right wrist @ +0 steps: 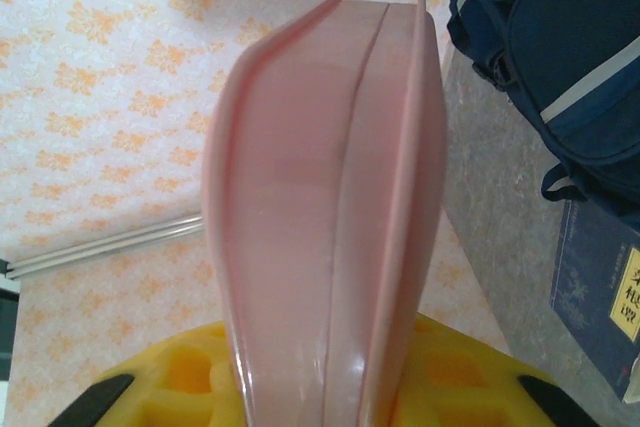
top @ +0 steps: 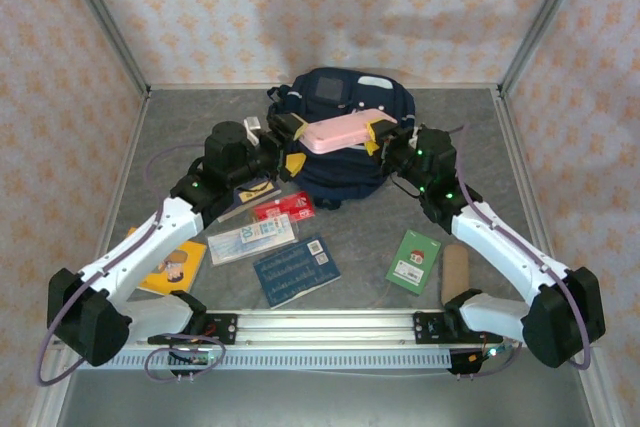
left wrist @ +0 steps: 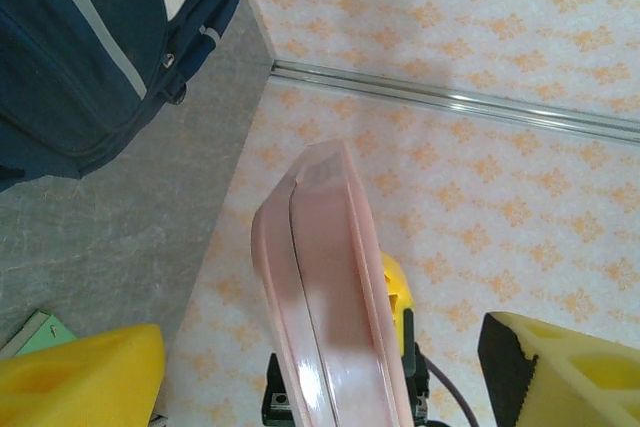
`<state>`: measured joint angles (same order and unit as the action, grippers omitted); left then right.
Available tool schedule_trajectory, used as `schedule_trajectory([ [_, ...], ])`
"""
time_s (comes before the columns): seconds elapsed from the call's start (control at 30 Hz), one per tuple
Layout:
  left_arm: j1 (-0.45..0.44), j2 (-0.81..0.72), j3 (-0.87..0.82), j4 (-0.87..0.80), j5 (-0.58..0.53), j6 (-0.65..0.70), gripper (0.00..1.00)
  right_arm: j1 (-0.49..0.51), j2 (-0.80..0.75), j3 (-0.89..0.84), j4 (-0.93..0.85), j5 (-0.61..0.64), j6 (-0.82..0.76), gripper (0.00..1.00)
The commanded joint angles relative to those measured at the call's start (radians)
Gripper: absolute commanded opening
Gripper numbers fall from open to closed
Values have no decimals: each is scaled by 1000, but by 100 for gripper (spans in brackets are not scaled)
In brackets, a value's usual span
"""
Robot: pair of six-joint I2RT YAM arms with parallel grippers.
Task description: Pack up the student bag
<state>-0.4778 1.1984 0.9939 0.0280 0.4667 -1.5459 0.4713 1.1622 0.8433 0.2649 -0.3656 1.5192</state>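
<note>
One student bag (top: 345, 172) lies flat at the far middle of the table (top: 180, 137), its long axis running near to far, under one pink case (top: 340, 132), which the right gripper (top: 376, 138) pinches at one end while the left gripper (top: 293, 143) stands spread around the other, and one green box (top: 414, 260) lies nearer.

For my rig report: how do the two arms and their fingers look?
The left arm and right arm have white shell links between black joints. The fingers are yellow blocks with moulded hollows and black edges. A purple-grey cable runs along each arm; small green lights glow on the right one.
</note>
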Motion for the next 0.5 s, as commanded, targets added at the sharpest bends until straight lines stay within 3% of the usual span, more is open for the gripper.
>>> schedule_trajectory([
  [0.0, -3, 33, 67, 6, 32, 18, 83, 4, -3, 9, 129, -53, 14, 11],
  [0.23, -12, 74, 104, 51, 45, 5, 75, 16, 4, 0, 181, -77, 20, 11],
  [0.47, -26, 82, 106, 90, 49, -13, 51, 17, -5, -19, 163, -58, 3, 11],
])
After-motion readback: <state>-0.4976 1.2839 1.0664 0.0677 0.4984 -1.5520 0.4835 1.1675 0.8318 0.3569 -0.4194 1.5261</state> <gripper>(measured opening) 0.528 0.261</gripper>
